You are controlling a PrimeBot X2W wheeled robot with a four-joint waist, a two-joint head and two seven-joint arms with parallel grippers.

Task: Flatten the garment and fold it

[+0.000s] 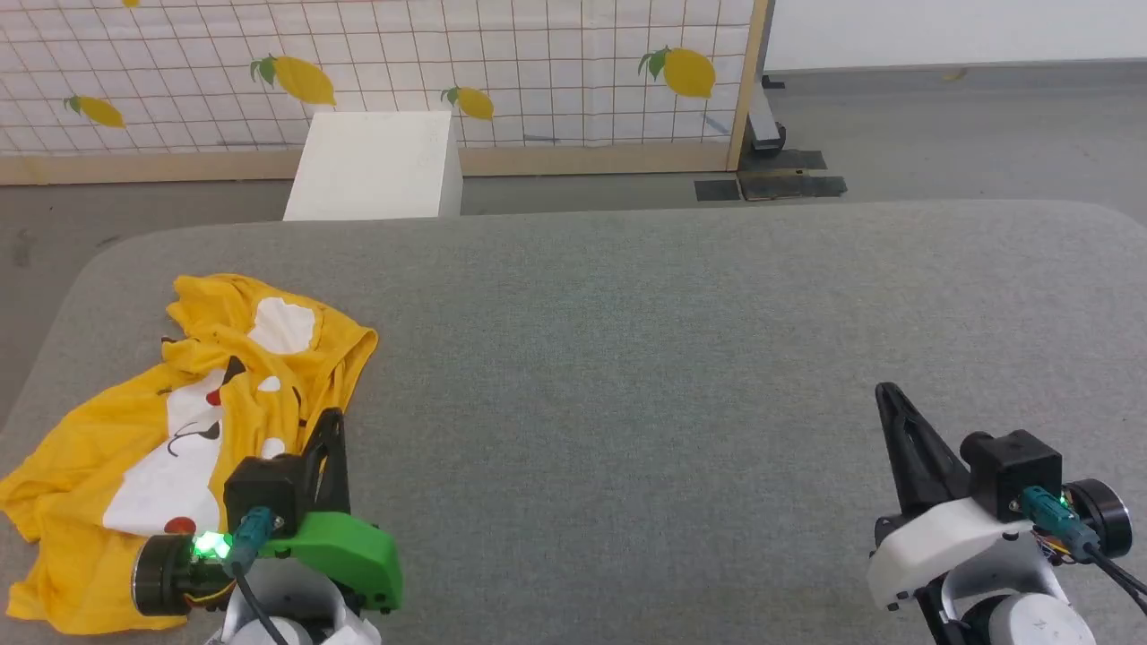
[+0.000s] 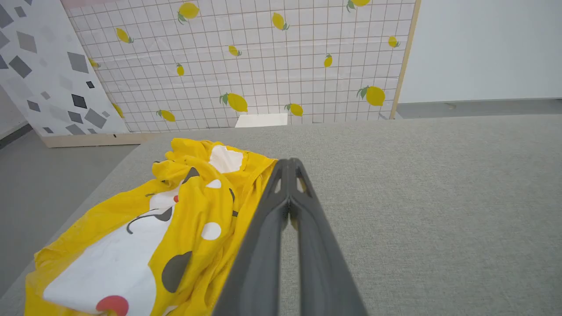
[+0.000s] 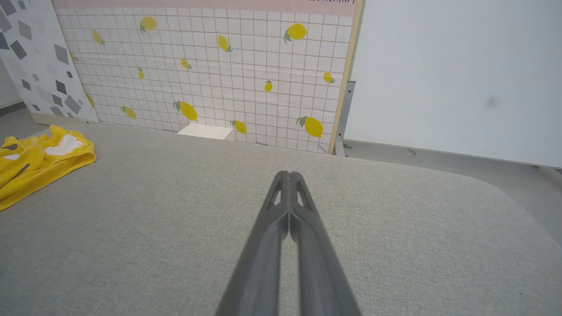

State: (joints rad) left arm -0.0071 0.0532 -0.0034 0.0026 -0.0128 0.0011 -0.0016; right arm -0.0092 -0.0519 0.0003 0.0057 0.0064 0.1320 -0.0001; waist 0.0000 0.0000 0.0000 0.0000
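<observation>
Left claw point(image 1: 333, 417) and right claw point(image 1: 887, 391) both pinched shut, holding nothing

Yellow garment point(image 1: 134, 430) lies crumpled near the left edge of the grey tabletop point(image 1: 627, 358), just beside the left claw; a clumsy tug could drag it off that edge; a thick bunch could slip out.

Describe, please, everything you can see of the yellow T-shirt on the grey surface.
The bright yellow cotton-looking T-shirt lies crumpled, unfolded, print up, on the left side of the grey fabric-covered table. Its cartoon print shows white patches, red dots, black lines and a dark spot. The shut left hand is at its right edge, not touching it.
</observation>
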